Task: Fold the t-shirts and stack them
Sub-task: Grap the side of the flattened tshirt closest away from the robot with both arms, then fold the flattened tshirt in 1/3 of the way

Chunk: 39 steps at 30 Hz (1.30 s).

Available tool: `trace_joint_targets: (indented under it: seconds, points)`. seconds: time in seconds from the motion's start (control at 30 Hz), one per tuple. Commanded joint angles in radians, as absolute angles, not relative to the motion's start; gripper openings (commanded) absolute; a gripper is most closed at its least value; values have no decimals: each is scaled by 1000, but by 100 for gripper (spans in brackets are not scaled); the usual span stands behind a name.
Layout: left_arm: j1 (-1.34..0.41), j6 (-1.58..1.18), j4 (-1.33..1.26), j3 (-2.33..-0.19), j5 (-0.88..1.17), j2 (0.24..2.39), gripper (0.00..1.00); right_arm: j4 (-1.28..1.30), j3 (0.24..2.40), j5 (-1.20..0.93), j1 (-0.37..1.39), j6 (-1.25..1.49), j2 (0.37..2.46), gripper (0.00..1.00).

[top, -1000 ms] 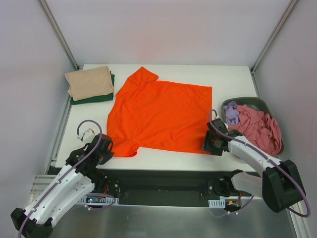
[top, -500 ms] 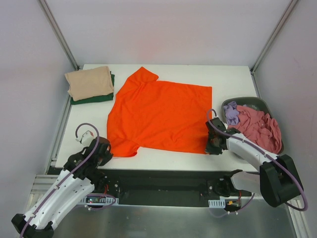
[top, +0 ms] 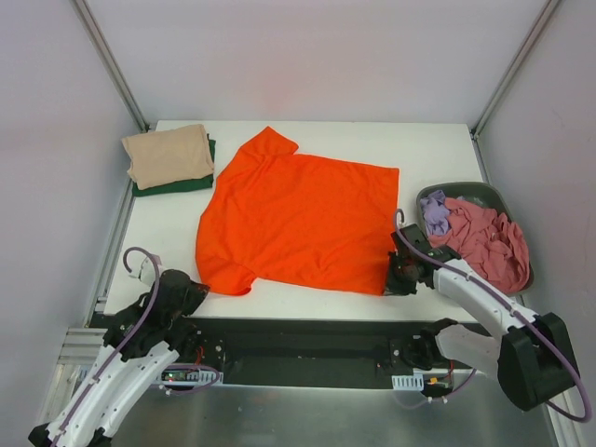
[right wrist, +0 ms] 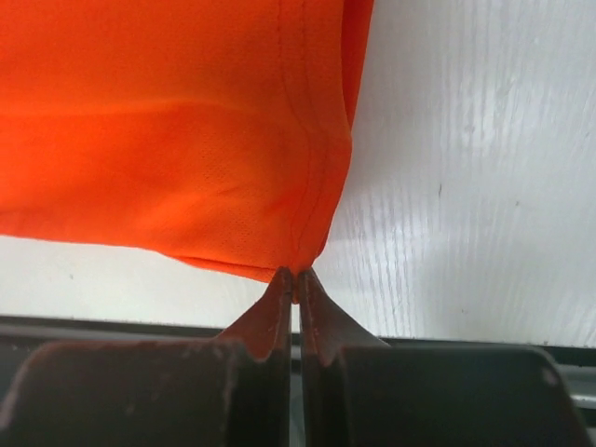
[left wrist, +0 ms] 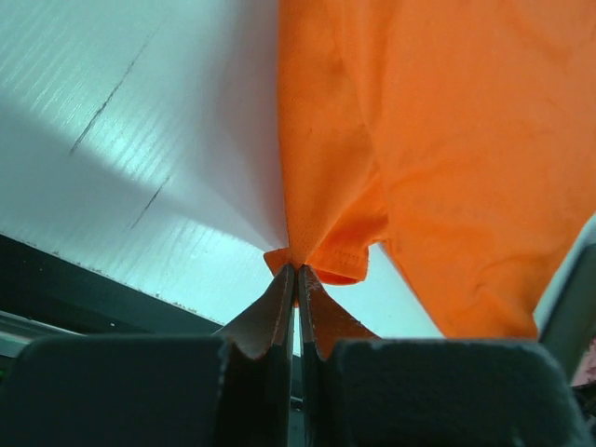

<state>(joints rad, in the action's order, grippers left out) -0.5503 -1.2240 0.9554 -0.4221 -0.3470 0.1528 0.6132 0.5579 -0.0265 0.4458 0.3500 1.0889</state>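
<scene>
A bright orange t-shirt [top: 298, 219] lies spread flat across the middle of the white table [top: 428, 154]. My left gripper [left wrist: 297, 271] is shut on the hem of its near-left sleeve [left wrist: 321, 251], at the table's front-left [top: 191, 291]. My right gripper [right wrist: 296, 273] is shut on the shirt's near-right bottom corner [right wrist: 298, 251], by the front edge [top: 396, 277]. A folded beige t-shirt [top: 169, 155] rests on a folded dark green t-shirt [top: 177, 185] at the back left. Crumpled dusty pink [top: 484, 240] and lilac [top: 434, 211] t-shirts fill the basket.
The dark grey oval basket [top: 477, 191] stands at the table's right edge, just behind my right arm. The black front rail [top: 298, 331] runs below the table edge between the arm bases. Grey walls and metal posts enclose the table.
My right gripper has closed on the shirt's near-right corner. My left arm has lifted the held sleeve slightly.
</scene>
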Motion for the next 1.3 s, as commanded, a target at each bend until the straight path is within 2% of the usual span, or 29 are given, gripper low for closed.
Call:
trace_joint_targets:
  seconds: [0.0,0.23,0.5,1.0,1.27]
  points:
    - [-554,-1348,1045,-427,-318,54,0,770,560,-104,451,310,1013,1]
    - [-554,-1402,1051,-391,-230,-78,0,891,541,-163,451,287,922,1]
    - [-554,-1339,955,-426,-275,-8,0,859,604,-178,448,224,963,2]
    - [-552,-1060,456,-612,-420,592,0,799,793,-153,345,163,1098,3]
    - [-505,-950,312,-735,-445,848,0,721,860,-153,278,167,1158,4]
